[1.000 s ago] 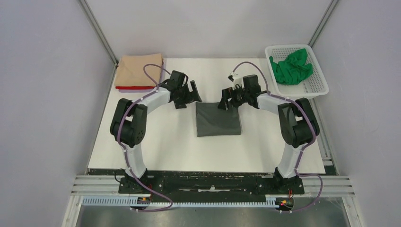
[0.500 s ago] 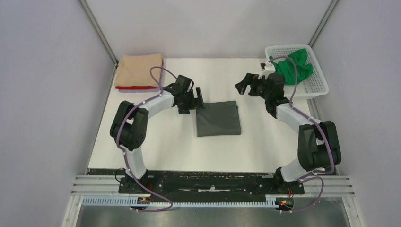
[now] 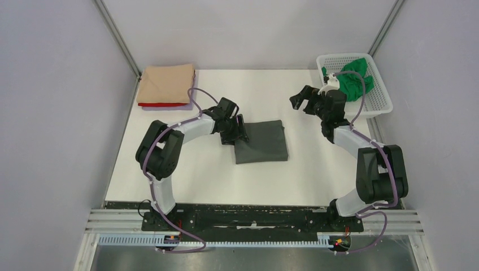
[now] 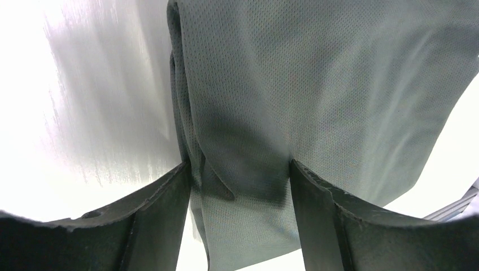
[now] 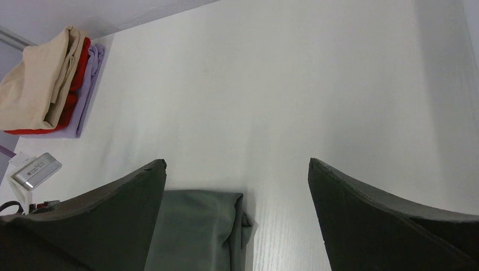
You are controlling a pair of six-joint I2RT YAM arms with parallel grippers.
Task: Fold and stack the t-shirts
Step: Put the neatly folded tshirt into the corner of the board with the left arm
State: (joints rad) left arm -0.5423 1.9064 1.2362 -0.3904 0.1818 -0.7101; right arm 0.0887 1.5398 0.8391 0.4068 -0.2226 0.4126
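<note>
A folded dark grey t-shirt (image 3: 262,141) lies mid-table. My left gripper (image 3: 237,132) is low at its left edge. In the left wrist view that gripper (image 4: 237,164) stands open astride the folded edge of the grey t-shirt (image 4: 316,84), one finger beside the fold and the other on the cloth. My right gripper (image 3: 302,101) hovers open and empty to the shirt's upper right; its wrist view shows the gripper (image 5: 237,161) above the shirt's corner (image 5: 197,231). A folded stack sits at the back left, a tan t-shirt (image 3: 166,83) over a red one (image 5: 76,73) and a lilac one (image 5: 87,96). A bright green t-shirt (image 3: 347,79) lies crumpled in the basket.
The white mesh basket (image 3: 378,104) stands at the back right corner, close behind my right arm. Grey walls close in the table on three sides. Bare white tabletop (image 3: 186,175) lies in front of the grey shirt.
My left gripper has moved right and down onto the grey shirt's left edge, its jaws narrowing. My right arm has left the shirt and swung back toward the basket.
</note>
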